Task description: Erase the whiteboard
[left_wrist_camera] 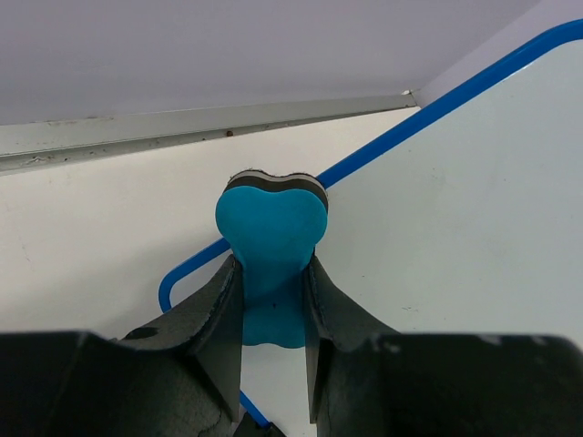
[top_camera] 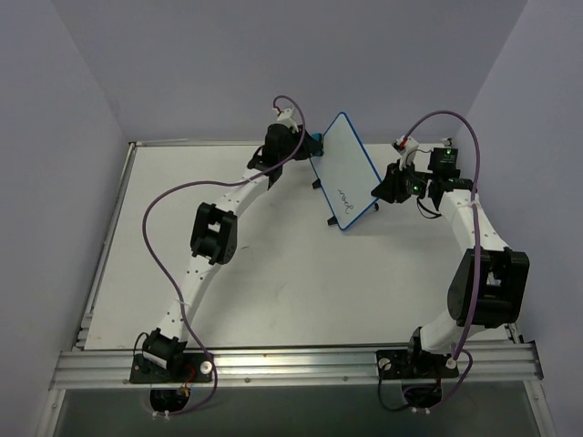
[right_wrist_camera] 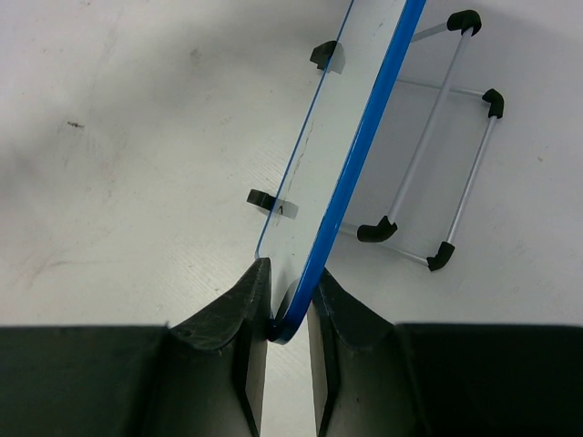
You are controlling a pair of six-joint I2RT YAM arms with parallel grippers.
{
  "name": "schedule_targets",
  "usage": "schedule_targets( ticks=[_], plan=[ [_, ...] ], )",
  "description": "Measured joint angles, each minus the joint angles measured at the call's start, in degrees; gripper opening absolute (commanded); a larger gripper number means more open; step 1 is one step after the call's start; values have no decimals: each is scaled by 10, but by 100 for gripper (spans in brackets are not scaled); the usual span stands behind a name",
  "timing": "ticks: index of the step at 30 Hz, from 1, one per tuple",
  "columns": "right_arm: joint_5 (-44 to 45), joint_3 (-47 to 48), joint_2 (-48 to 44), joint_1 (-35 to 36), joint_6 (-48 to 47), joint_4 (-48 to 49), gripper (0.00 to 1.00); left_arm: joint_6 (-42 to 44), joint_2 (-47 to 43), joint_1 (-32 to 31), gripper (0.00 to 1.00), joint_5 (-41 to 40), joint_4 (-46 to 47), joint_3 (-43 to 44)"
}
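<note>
Whiteboard point(top_camera: 344, 166) between 2 grippers, at the far middle of the table point(top_camera: 273, 282).

The board stands tilted on edge. Left of its far end is the left gripper point(left_wrist_camera: 273, 273), with the eraser point(left_wrist_camera: 271, 228) pinched in its fingers and lying against the board's rim. At the near right corner, the right gripper point(right_wrist_camera: 290, 305) clamps the board's edge. Handwriting point(top_camera: 344, 196) sits near the board's near end. A wire stand point(right_wrist_camera: 428, 123) sits on the table under the board.

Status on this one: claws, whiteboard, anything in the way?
Left claw shut on eraser, at far edge of whiteboard. Right claw shut on its corner. Black writing on it. Nothing blocking.
</note>
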Motion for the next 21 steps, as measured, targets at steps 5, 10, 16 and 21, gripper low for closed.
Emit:
schedule_targets(
  ticks=[5, 10, 16, 21],
  plan=[
    [0, 0, -1, 0, 2, 0, 0, 10, 0, -2, 2, 1, -1, 0],
    [0, 0, -2, 0, 4, -3, 0, 7, 0, -6, 2, 5, 0, 0],
    [0, 0, -2, 0, 18, -4, 0, 10, -12, -28, 2, 8, 44, -76],
    [0, 0, -2, 0, 27, -3, 0, 5, -49, -33, 2, 23, 69, -152]
  ],
)
